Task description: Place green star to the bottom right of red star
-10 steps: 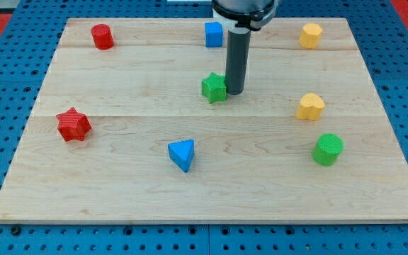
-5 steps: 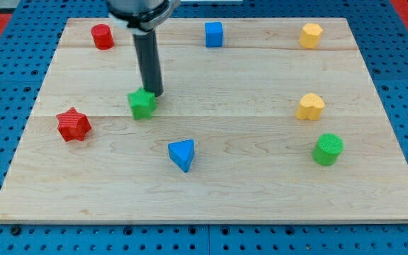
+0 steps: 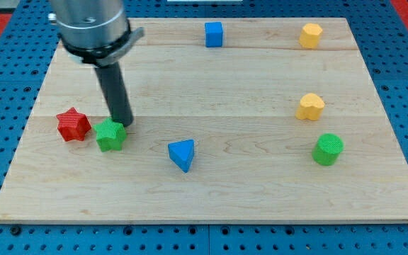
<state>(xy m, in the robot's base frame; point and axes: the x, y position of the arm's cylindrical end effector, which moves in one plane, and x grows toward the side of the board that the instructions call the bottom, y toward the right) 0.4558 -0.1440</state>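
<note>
The green star (image 3: 110,136) lies on the wooden board just right of and slightly below the red star (image 3: 73,125), almost touching it. My tip (image 3: 122,124) stands at the green star's upper right edge, touching it. The rod rises from there toward the view's top left, and the arm's body hides the board's top left corner.
A blue triangle (image 3: 182,154) lies right of the green star. A green cylinder (image 3: 327,149) and a yellow block (image 3: 309,107) sit at the right. A blue cube (image 3: 214,34) and another yellow block (image 3: 311,35) sit along the top edge.
My tip has pushed the green star from the board's middle leftward and down, to just beside the red star. The arm now hides the red cylinder at top left.
</note>
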